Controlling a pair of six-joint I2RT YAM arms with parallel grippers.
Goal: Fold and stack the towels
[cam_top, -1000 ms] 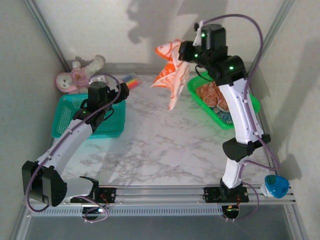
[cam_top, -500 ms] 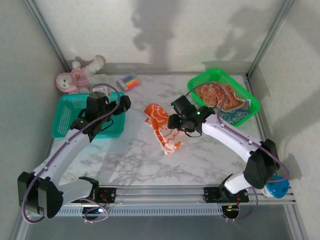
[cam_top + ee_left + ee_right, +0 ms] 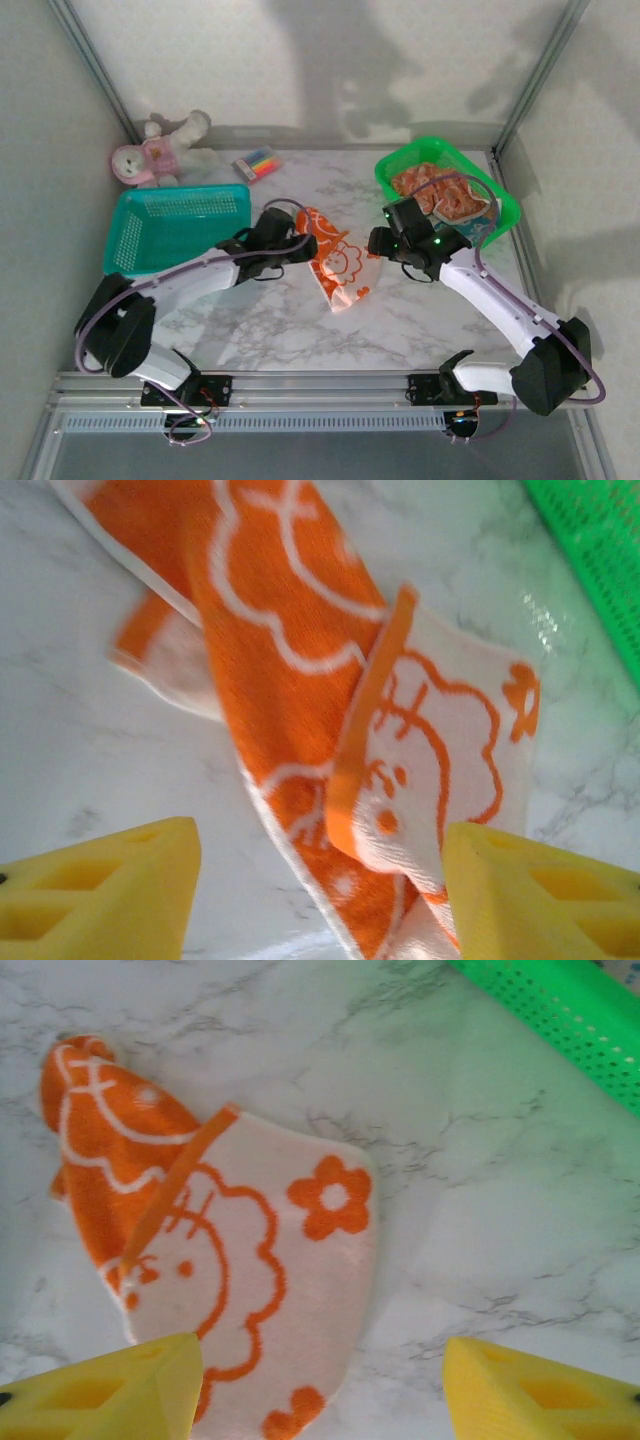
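One bright orange and white towel [image 3: 335, 265] lies crumpled on the marble table, partly doubled over, with a lion-like face and flower print [image 3: 280, 1260] facing up. My left gripper [image 3: 300, 243] is low at its left end. Its yellow fingers [image 3: 110, 890] stand apart, and a folded corner of the towel [image 3: 290, 630] lies between them, close to the right-hand one. My right gripper [image 3: 380, 243] is open at the towel's right edge, holding nothing; its left finger [image 3: 110, 1390] hangs over the cloth. More towels [image 3: 435, 192] lie heaped in the green basket [image 3: 430, 145].
A teal basket [image 3: 175, 225] stands at the left. Behind it lie a pink-and-white plush toy [image 3: 150, 150] and a pack of markers [image 3: 258, 162]. The green basket's wall [image 3: 560, 1010] is close beyond the right gripper. Bare marble lies in front of the towel.
The right gripper brought the orange towel down from high at the back onto the table and let go. The left arm swung from the teal basket to the towel, its jaws narrowing.
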